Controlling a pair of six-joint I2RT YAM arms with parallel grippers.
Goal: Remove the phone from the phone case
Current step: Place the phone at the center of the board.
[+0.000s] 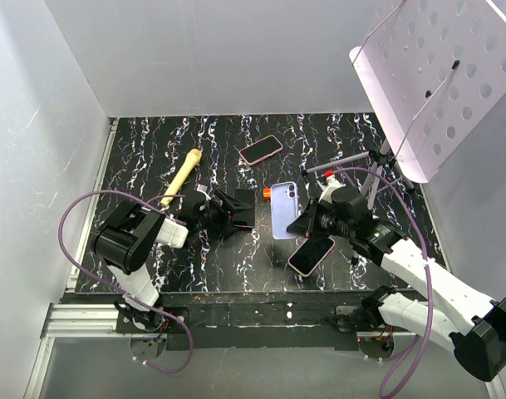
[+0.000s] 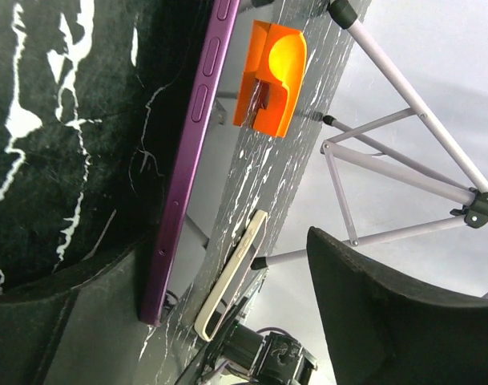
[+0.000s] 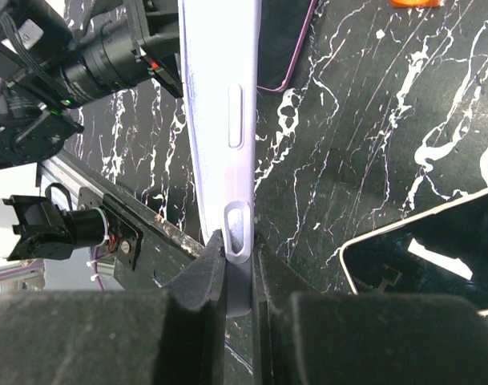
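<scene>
Right claw [image 3: 239,269] is clamped on one end of the lavender phone case [image 1: 284,212]. The case is held flat, back up, its long axis running away from the arm bases. The purple phone [image 2: 187,160] lies on the case's left side, apart from it, between the spread fingers of the left claw [image 1: 238,208]. Cannot tell if it touches a finger. Its long axis seems to run the same way as the case's. Left arm is nearer. Phone judged already out.

Lavender phone case [image 1: 283,209], orange block [image 1: 267,193], black white-veined table [image 1: 228,137].
</scene>
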